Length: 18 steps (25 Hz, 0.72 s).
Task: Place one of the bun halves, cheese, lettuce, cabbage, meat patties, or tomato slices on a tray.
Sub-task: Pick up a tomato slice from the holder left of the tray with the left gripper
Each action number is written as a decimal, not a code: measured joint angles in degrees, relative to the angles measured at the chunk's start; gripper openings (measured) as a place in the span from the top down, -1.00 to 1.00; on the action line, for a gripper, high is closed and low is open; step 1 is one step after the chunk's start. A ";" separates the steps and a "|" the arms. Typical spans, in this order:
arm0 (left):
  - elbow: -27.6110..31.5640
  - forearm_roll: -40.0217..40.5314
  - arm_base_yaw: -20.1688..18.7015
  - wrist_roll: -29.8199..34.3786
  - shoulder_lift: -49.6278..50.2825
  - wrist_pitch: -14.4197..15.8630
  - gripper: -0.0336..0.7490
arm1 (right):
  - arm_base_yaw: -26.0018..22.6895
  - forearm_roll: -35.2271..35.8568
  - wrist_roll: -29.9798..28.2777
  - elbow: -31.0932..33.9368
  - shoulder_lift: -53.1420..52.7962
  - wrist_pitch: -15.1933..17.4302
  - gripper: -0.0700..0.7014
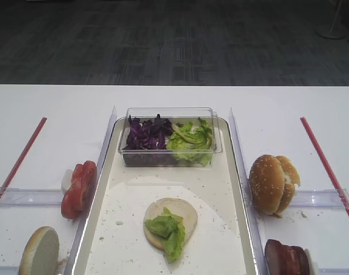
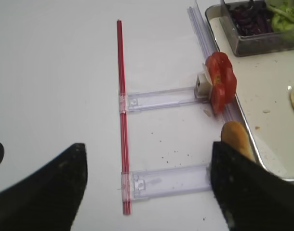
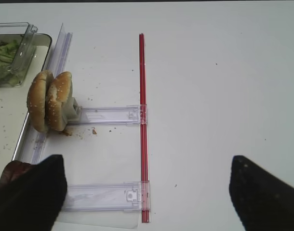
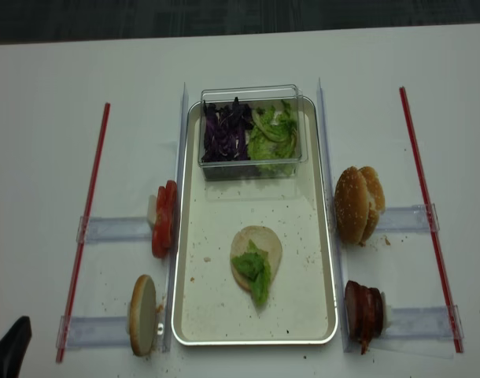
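In the high view you had neither claw in shot: the tray (image 1: 234, 189) held a bun bottom (image 1: 183, 213) w/ a lettuce leaf (image 1: 167, 229) on it, and a tub (image 1: 170, 136) of cabbage (image 1: 145, 135) and lettuce at the far end. In your right wrist view the right claw (image 3: 147, 192) stood wide open, gripping nothing, w/ the sesame bun tops (image 3: 50, 101) ahead and to its left and the meat patties (image 3: 12, 172) right by its left finger. In your left wrist view the left claw (image 2: 147, 185) was open and empty too, tomato slices (image 2: 221, 82) ahead to its right, a bun half (image 2: 237, 138) at its right finger; the realsense view only caught a dark bit of arm at the bottom-left corner.
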 joint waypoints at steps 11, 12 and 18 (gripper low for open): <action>-1.76 -1.92 0.00 1.33 23.07 -14.05 -0.34 | 0.00 0.00 0.00 0.00 0.00 0.00 -0.98; -1.76 -1.92 0.00 1.46 25.36 -15.10 -0.34 | 0.00 0.00 0.00 0.00 0.00 0.00 -0.98; -5.53 -2.39 0.00 1.74 43.15 -19.39 -0.34 | 0.00 0.00 0.00 0.00 0.00 0.00 -0.98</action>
